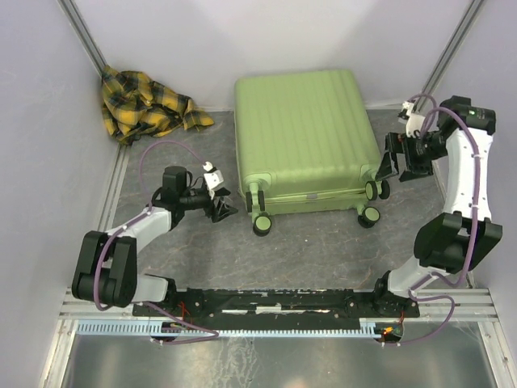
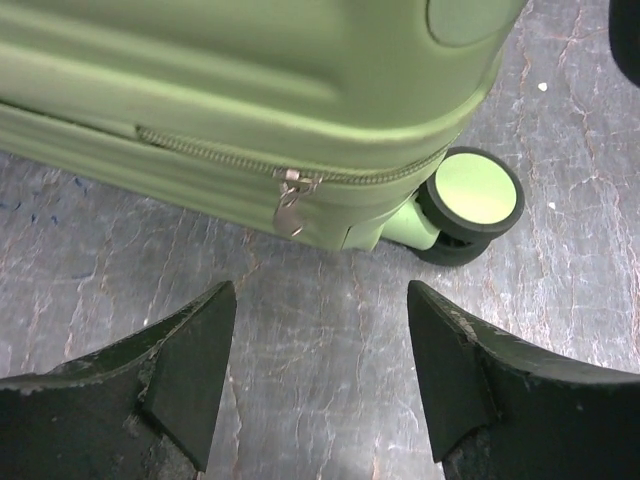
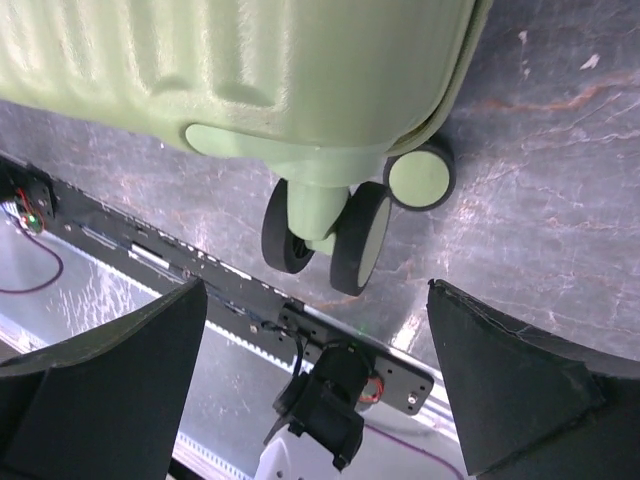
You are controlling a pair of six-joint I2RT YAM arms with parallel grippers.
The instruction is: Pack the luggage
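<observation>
i see the luggage (image 1: 303, 137) lying flat and zipped shut in the middle of the table (image 1: 323, 250), ribbed green shell up, its wheels (image 1: 370, 215) towards the arm bases and its zip pull (image 2: 290, 205) hanging on the near-left corner. my left gripper (image 1: 224, 208) sits low just beside that corner with its jaws apart and only bare table between them, while my right gripper (image 1: 401, 168) hangs beside the near-right wheels, spread wide and holding nothing. a yellow plaid cloth (image 1: 145, 103) lies crumpled in the far-left corner, well apart from the case.
</observation>
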